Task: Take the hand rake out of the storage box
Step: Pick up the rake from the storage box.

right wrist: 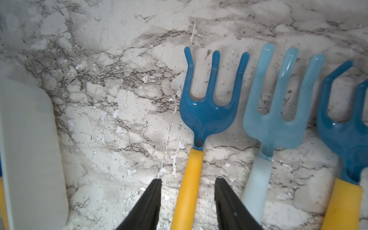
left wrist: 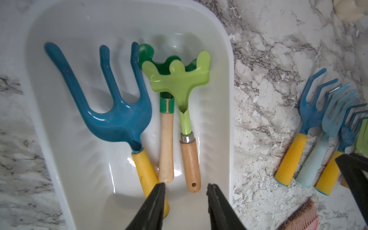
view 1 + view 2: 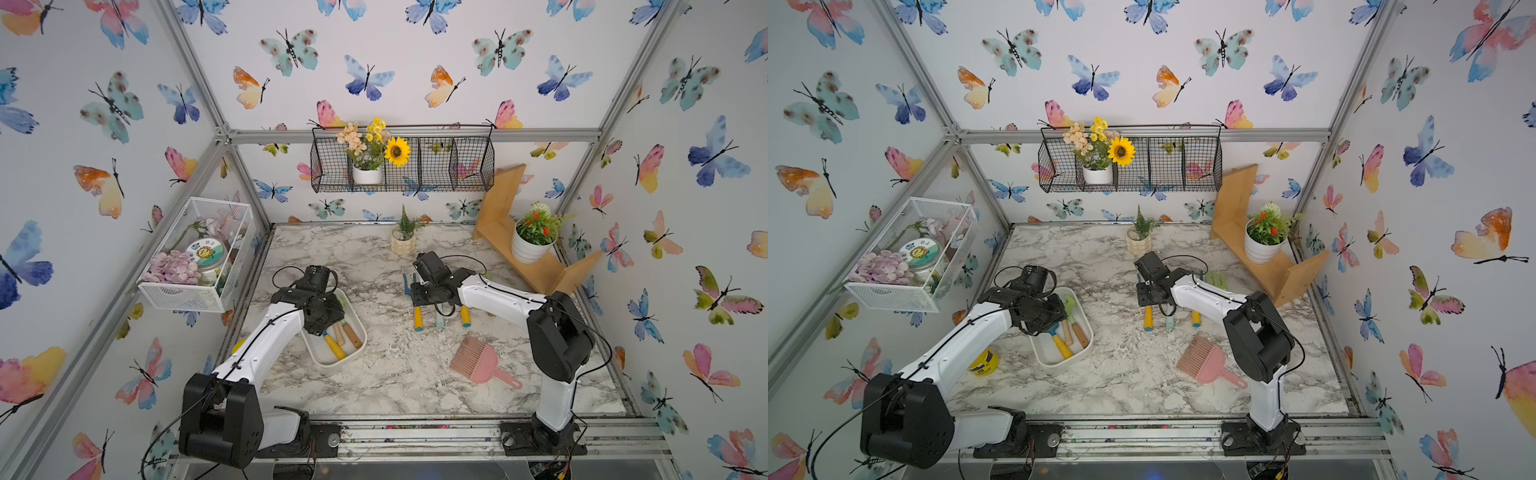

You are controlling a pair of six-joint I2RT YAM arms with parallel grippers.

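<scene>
The white storage box (image 2: 229,111) (image 3: 332,366) stands on the marble table's left side. Three hand rakes lie in it: a dark blue one with a yellow handle (image 2: 111,111), a dark green one with a pale wooden handle (image 2: 166,147) and a light green one with a brown wooden handle (image 2: 190,159). My left gripper (image 2: 186,187) (image 3: 322,328) hovers open over the handle ends, holding nothing. My right gripper (image 1: 188,180) (image 3: 417,303) is open over the table, its fingers on either side of a blue rake's yellow handle (image 1: 191,165) without touching it.
Beside that rake lie a pale blue rake (image 1: 278,111) and another dark blue one (image 1: 344,123). A pink hand brush (image 3: 478,361) lies front right. A small potted plant (image 3: 403,241), a wooden shelf (image 3: 536,274) with a pot, a yellow jar (image 3: 984,363) and wall baskets (image 3: 195,257) surround the table.
</scene>
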